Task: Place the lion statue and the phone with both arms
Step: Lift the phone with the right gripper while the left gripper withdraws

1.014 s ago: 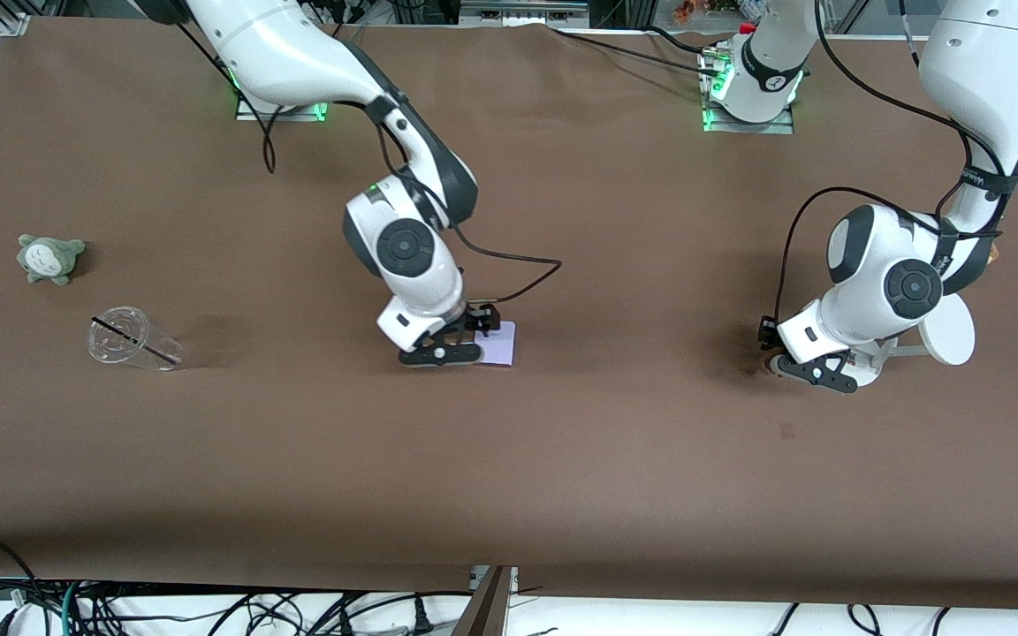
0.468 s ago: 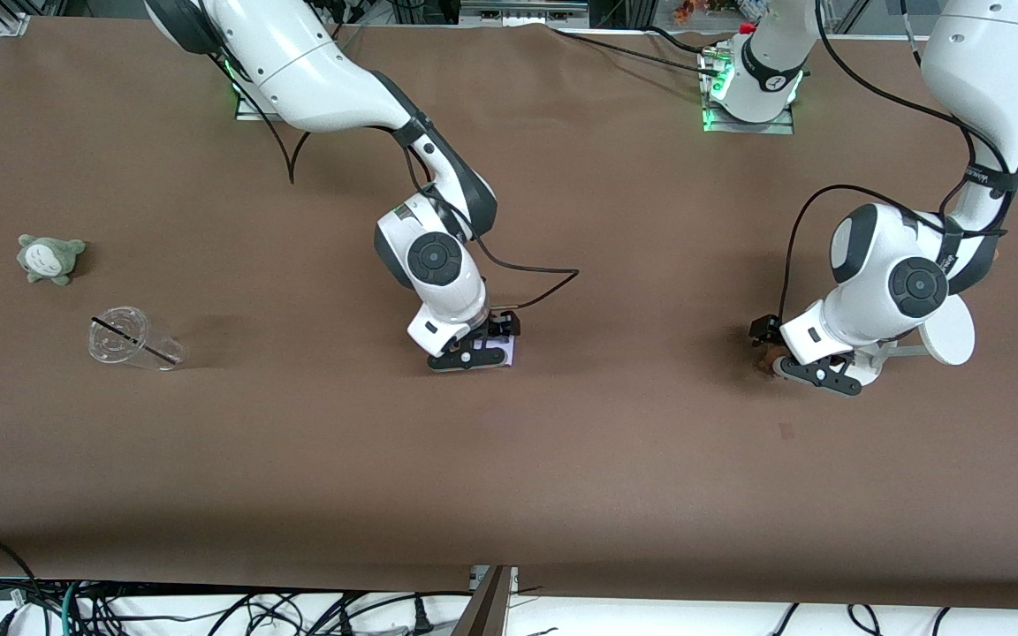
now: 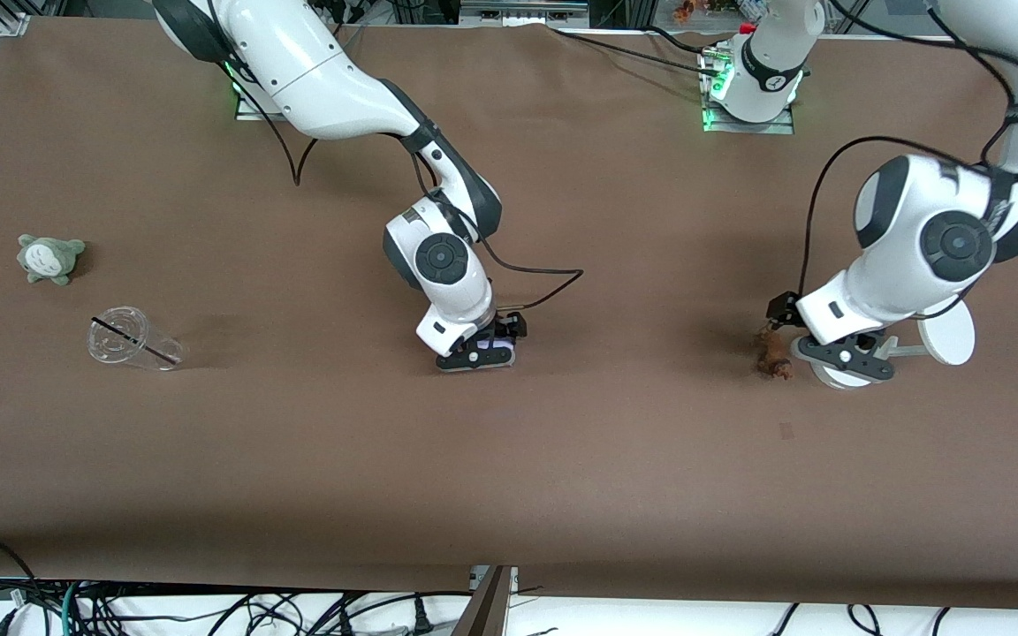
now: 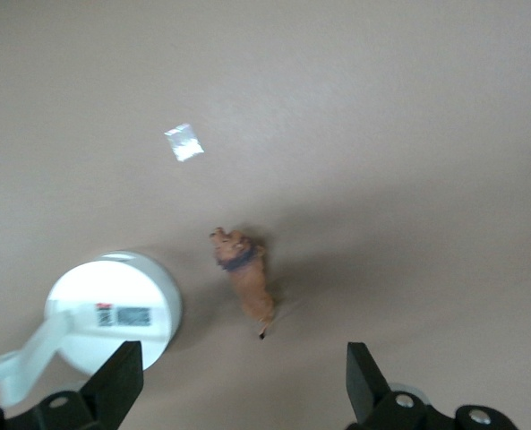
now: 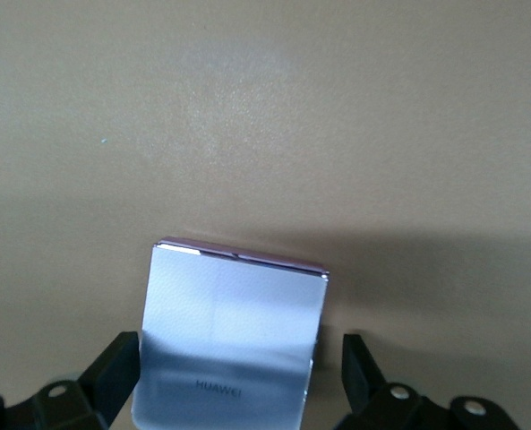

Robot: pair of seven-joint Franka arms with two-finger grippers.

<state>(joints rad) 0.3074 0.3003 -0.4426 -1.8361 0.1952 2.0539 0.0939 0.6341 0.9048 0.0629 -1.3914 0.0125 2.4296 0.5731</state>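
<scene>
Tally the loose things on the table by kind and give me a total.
Figurines: 1, the lion statue
Phones: 1, the phone
Plush toys: 1, the grey-green plush
Plastic cups: 1, the clear cup lying on its side
Stands: 1, the white stand
Total: 5

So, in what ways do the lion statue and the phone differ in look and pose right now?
The lion statue is a brown-orange figurine with a darker mane; the phone is a flat, pale lavender rectangle. The lion lies clear of the open left gripper, while the phone sits between the fingers of the open right gripper. The lion lies beside a white stand, while nothing shows beside the phone. Both rest on the brown table.
</scene>
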